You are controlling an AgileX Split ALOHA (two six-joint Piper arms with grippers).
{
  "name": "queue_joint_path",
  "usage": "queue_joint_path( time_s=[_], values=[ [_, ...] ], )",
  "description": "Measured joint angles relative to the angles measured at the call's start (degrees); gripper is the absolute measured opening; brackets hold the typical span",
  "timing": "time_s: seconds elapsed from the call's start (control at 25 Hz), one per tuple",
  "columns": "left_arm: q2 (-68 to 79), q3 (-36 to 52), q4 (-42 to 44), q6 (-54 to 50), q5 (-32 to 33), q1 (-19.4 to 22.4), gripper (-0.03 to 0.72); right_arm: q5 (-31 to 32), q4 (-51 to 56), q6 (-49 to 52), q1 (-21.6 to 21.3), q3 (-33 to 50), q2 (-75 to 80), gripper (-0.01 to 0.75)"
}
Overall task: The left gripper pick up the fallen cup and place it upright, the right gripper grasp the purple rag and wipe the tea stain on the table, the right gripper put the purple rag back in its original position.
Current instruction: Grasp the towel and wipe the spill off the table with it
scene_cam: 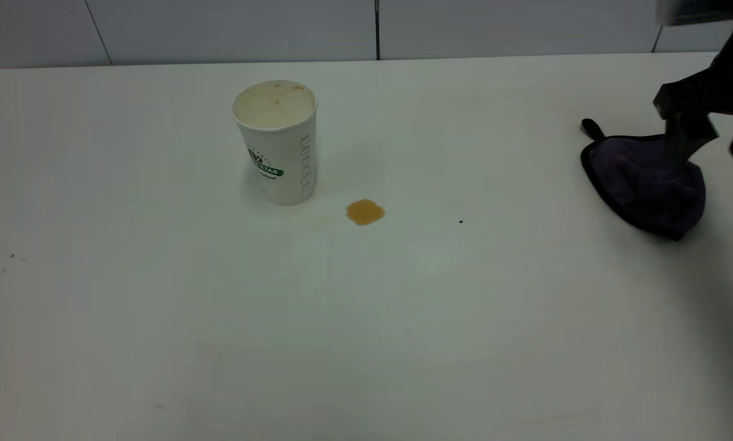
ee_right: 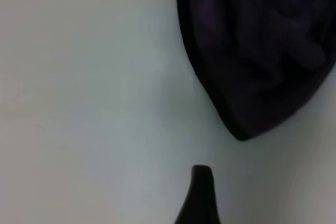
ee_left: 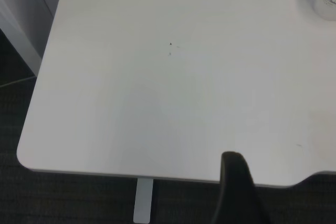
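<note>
Reaching over the purple rag (scene_cam: 645, 184) at the table's (scene_cam: 158, 337) right edge, the right gripper (scene_cam: 713, 142) is spreading its fingers, gripping nothing yet. With the cup (scene_cam: 277, 144) standing upright beside the tea stain (scene_cam: 365, 212), closing on the cloth is likely coming next. The left gripper (ee_left: 239, 192) is parked off-table, its fingers' state unclear.

One cup (scene_cam: 277, 144), one purple rag (scene_cam: 645, 184), one tea stain (scene_cam: 365, 212)

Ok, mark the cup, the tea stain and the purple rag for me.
cup (scene_cam: 279, 153): exterior view, on its logo side wall.
tea stain (scene_cam: 365, 212): exterior view, middle of the blot.
purple rag (scene_cam: 642, 180): exterior view, on its fuzzy middle.
</note>
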Motion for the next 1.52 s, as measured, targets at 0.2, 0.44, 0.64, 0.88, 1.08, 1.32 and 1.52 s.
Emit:
queue_joint_path(
  time_s=[0.2, 0.44, 0.64, 0.88, 1.08, 1.32, 1.52],
  values=[
    [0.0, 0.0, 0.0, 0.0, 0.0, 0.0, 0.487, 0.4, 0.0, -0.3, 0.1, -8.1, 8.9, 0.711],
    [0.0, 0.0, 0.0, 0.0, 0.0, 0.0, 0.487, 2.2, -1.9, -0.8, 0.1, -16.9, 16.8, 0.701],
    [0.0, 0.0, 0.0, 0.0, 0.0, 0.0, 0.487, 4.0, -3.8, -0.7, -0.8, -21.8, 21.0, 0.691],
    [0.0, 0.0, 0.0, 0.0, 0.0, 0.0, 0.487, 5.8, -4.1, -0.7, -2.0, -24.2, 23.6, 0.604],
    [0.0, 0.0, 0.0, 0.0, 0.0, 0.0, 0.487, 5.8, -2.8, -0.7, -2.1, -24.5, 24.0, 0.345],
    [0.0, 0.0, 0.0, 0.0, 0.0, 0.0, 0.487, 5.8, -0.5, -2.6, -0.9, -24.6, 24.0, 0.079],
    [0.0, 0.0, 0.0, 0.0, 0.0, 0.0, 0.487, 5.8, 0.0, -2.9, 4.8, -24.6, 24.0, 0.079]
  ],
)
